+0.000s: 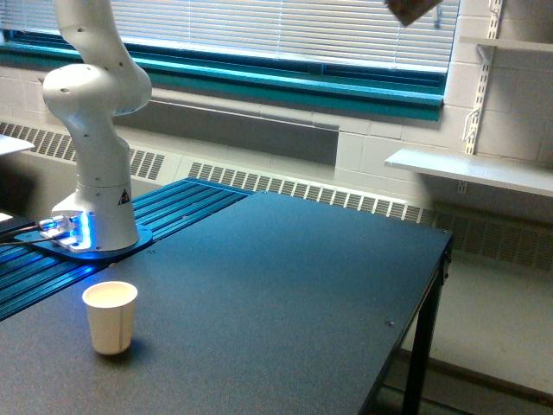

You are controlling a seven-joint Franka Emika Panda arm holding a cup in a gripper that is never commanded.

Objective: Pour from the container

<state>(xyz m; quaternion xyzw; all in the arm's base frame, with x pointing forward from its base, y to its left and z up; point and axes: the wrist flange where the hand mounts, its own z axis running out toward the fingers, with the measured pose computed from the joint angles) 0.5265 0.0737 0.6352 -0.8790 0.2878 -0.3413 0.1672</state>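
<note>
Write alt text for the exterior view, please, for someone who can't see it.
A cream paper cup stands alone on a dark table near a white robot arm's base. A brownish container barely shows at the top edge, far from the cup.

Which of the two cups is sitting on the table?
The cream paper cup, near the robot's base. The clear container with brown bits is high up at the frame's top edge.
</note>
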